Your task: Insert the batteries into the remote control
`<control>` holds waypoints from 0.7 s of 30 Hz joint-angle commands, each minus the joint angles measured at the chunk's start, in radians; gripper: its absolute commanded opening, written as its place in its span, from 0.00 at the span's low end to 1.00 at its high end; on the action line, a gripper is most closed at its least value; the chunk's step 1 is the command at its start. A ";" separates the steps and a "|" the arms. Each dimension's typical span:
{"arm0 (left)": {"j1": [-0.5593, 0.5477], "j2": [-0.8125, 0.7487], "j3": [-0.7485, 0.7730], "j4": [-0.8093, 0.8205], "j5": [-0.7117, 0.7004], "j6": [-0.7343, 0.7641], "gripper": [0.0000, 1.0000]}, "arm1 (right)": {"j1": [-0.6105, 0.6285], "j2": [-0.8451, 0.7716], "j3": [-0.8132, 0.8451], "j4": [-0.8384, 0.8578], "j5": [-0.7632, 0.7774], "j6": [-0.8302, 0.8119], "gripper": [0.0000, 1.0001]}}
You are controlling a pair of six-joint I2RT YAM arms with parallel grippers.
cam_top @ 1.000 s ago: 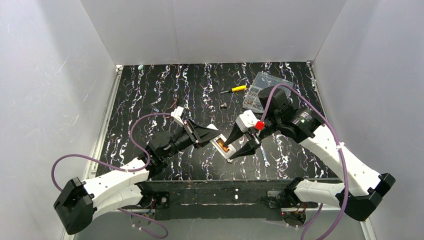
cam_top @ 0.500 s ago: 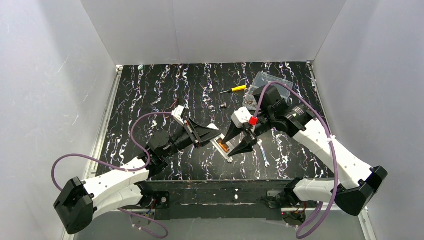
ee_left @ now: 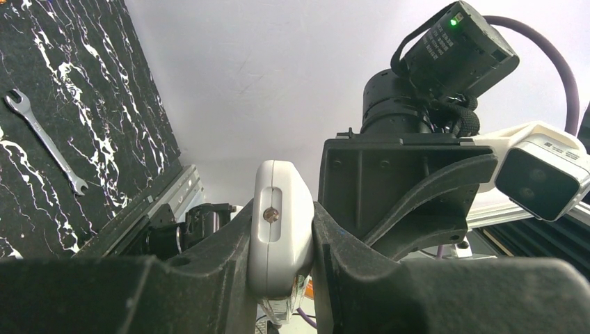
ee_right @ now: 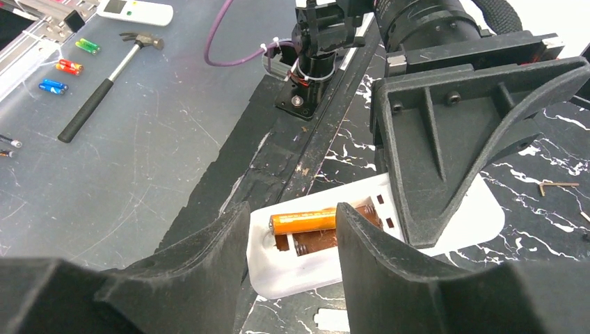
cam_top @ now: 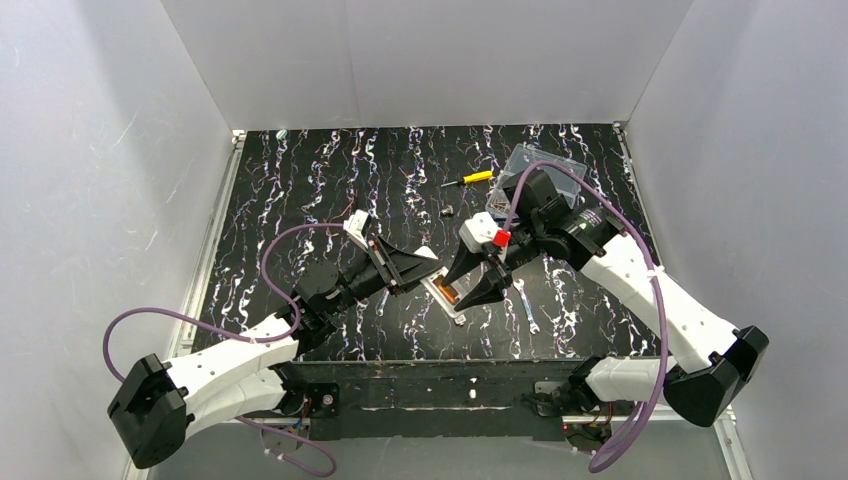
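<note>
The right gripper (ee_right: pixel 292 214) hangs part open, jaws astride an orange battery (ee_right: pixel 306 221) lying slanted in the back recess of the white remote control (ee_right: pixel 299 282). The battery looks light, stiff and slick, so it is best pressed at its raised end. Beyond, the left gripper (ee_left: pixel 282 240) clamps the remote's end.

Yellow-handled screwdriver (cam_top: pixel 470 179) near clear plastic box (cam_top: pixel 555 160) — small wrench (ee_left: pixel 45 142) well apart
</note>
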 commanded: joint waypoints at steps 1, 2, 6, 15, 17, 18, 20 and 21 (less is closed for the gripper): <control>-0.004 -0.021 0.044 0.096 0.023 -0.003 0.00 | -0.011 0.008 0.006 -0.015 -0.031 -0.010 0.56; -0.004 -0.023 0.043 0.094 0.021 -0.003 0.00 | -0.011 0.010 0.006 -0.015 -0.031 -0.010 0.56; -0.004 -0.024 0.040 0.094 0.018 -0.003 0.00 | -0.016 0.012 0.003 -0.024 -0.030 -0.012 0.55; -0.004 -0.027 0.034 0.094 0.007 0.003 0.00 | -0.022 0.016 0.000 -0.031 -0.028 -0.013 0.52; -0.004 -0.026 0.035 0.092 0.007 0.004 0.00 | -0.023 0.019 0.002 -0.033 -0.029 -0.013 0.52; -0.004 -0.026 0.035 0.092 0.006 0.004 0.00 | -0.023 0.019 0.003 -0.035 -0.030 -0.013 0.51; -0.004 -0.027 0.037 0.091 0.007 0.004 0.00 | -0.024 0.020 0.003 -0.039 -0.031 -0.015 0.51; -0.004 -0.027 0.037 0.090 0.006 0.004 0.00 | -0.024 0.018 0.003 -0.041 -0.030 -0.018 0.51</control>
